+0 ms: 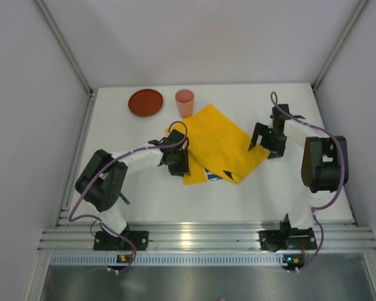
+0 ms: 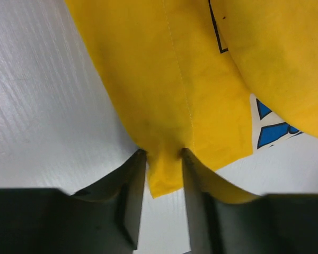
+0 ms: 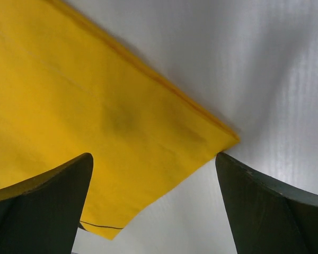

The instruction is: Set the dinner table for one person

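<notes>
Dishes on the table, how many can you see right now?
2. A red-brown plate sits far left on the table; a pink cup stands just right of it, beside the far corner of the yellow cloth. The cloth may hide others.

Plain white walls close in three sides, with silver metal posts running up the far corners.

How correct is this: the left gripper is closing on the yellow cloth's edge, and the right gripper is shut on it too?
Wrong about the right gripper: it is open, fingers wide apart over a corner of the yellow cloth, as the right wrist view shows. The left gripper is closing on its edge.
</notes>
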Available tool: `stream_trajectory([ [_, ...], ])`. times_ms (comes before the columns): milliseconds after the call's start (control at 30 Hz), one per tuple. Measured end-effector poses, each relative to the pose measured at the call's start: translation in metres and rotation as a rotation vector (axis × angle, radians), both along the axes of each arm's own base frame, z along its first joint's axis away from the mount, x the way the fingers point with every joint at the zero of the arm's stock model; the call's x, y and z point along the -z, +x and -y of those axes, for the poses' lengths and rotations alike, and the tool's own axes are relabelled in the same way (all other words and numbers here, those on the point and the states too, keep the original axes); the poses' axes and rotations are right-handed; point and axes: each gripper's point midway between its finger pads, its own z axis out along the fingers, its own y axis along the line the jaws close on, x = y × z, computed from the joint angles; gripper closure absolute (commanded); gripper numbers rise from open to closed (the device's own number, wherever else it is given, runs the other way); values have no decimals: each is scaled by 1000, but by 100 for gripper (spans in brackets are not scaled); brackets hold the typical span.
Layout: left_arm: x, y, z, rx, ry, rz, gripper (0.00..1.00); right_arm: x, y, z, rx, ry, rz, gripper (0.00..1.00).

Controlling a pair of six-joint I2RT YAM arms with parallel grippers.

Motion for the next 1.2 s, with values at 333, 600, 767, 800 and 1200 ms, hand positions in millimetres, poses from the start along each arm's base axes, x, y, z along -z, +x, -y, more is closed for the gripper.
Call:
stream_trajectory([
  [333, 5, -1, 4, 16, -13, -12, 100, -1, 0, -66, -175, 48, 54, 26],
  [600, 5, -4, 0, 11, -5, -7, 100, 9, 3, -64, -160, 40, 45, 100],
  [767, 4, -5, -16, -21, 55, 6, 100, 12, 5, -53, -119, 18, 34, 100],
  [800, 4, -6, -22, -33, 74, 7, 100, 12, 5, -48, -102, 10, 29, 100],
  [1200, -59, -29, -116, -268, 134, 102, 100, 14, -80, 28, 178, -66, -124, 100],
])
